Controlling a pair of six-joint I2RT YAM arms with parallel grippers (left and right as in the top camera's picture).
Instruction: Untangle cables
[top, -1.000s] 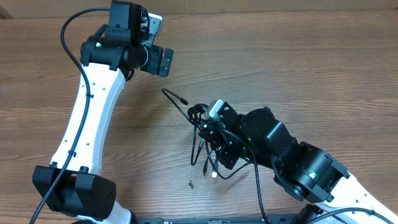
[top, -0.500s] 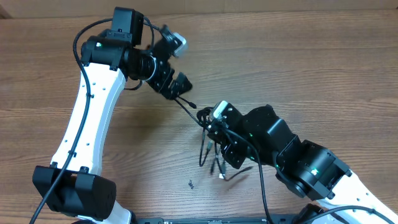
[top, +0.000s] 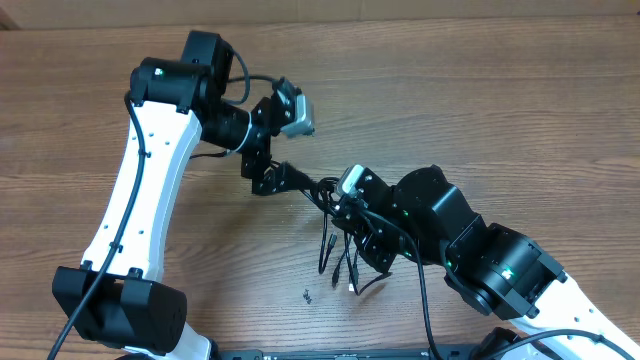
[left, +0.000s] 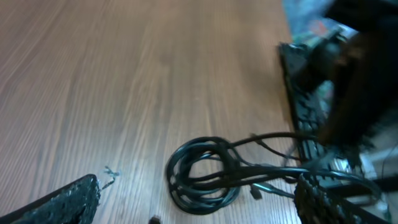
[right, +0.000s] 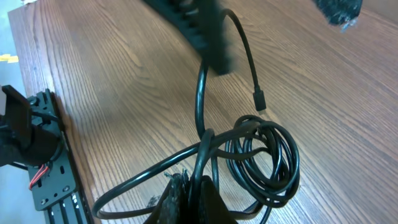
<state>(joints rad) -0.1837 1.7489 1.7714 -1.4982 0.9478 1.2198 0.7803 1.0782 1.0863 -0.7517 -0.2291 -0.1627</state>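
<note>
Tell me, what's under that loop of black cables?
Under the cables, only bare wooden table shows through the loop. The right gripper is shut on the strands and covers whatever lies beneath that pinch.

The overhead view looks down at a slant on the table (top: 480, 90) from well above, taking in both arms. The left wrist view sits low and close, facing along the wood between the fingers (left: 65, 202) of the left tool (left: 199, 208) (they frame the lower corners). The right wrist view looks steeply down past the right tool (right: 186, 199), very near. All three share the coiled cables (left: 211, 182).
</note>
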